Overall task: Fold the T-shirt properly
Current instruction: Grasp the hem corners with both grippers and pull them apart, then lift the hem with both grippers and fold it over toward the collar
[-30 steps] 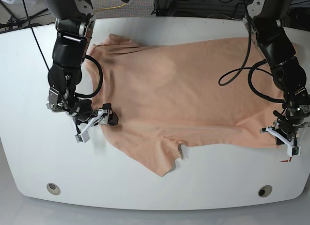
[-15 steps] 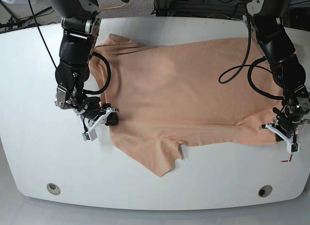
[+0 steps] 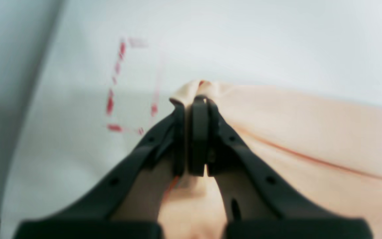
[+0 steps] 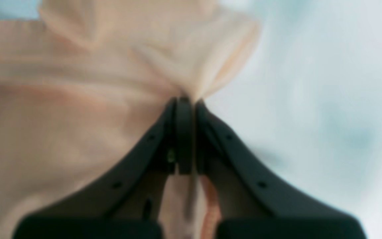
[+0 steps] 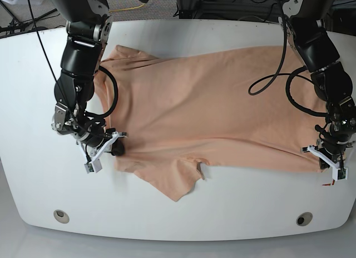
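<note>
Since a moment ago my right gripper [image 5: 103,150] has drawn its pinched edge outward toward the counter [image 5: 33,130] rim, and the T-shirt [image 5: 211,102] lies flatter and more stretched between my arms. I judge the smoothing nearly done, with folding yet to start. My right gripper is clamped tight on a bunched bit of cloth near the sleeve side; my left gripper [image 5: 329,158] is likewise closed on the hem corner at the opposite end, beside faint red marks [image 3: 114,96].
</note>
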Controlling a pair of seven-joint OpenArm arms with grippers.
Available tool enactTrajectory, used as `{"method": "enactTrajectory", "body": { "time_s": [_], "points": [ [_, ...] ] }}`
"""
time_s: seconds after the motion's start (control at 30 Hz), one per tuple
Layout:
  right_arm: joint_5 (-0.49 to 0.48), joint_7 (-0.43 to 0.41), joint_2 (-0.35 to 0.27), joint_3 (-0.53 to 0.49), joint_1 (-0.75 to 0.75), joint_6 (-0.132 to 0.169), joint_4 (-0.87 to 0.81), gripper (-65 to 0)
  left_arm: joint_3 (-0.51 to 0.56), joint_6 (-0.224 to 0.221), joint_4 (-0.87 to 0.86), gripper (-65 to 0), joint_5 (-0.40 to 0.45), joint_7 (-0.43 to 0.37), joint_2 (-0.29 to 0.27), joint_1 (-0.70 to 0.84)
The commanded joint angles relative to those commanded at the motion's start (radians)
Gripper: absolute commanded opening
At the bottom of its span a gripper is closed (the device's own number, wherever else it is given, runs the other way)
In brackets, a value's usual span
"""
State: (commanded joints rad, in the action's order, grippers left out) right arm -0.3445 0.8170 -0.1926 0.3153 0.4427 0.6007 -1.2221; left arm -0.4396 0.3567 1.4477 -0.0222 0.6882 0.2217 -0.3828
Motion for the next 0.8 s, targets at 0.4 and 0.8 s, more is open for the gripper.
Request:
{"method": "enactTrajectory", "body": {
  "time_s": [0.4, 0.8],
  "points": [
    [-0.002, 0.068, -0.137, -0.046, 0.275, 0.008, -0.002, -65.0, 0.035, 0.0, 0.169, -64.6, 0.0, 0.149, -0.04, -0.146],
    [-0.012, 0.172, -0.233, -0.198, 0.651, 0.021, -0.005, -65.0, 0.037, -0.029, 0.425, -64.6, 0.002, 0.264, -0.015, -0.379]
  ]
}}
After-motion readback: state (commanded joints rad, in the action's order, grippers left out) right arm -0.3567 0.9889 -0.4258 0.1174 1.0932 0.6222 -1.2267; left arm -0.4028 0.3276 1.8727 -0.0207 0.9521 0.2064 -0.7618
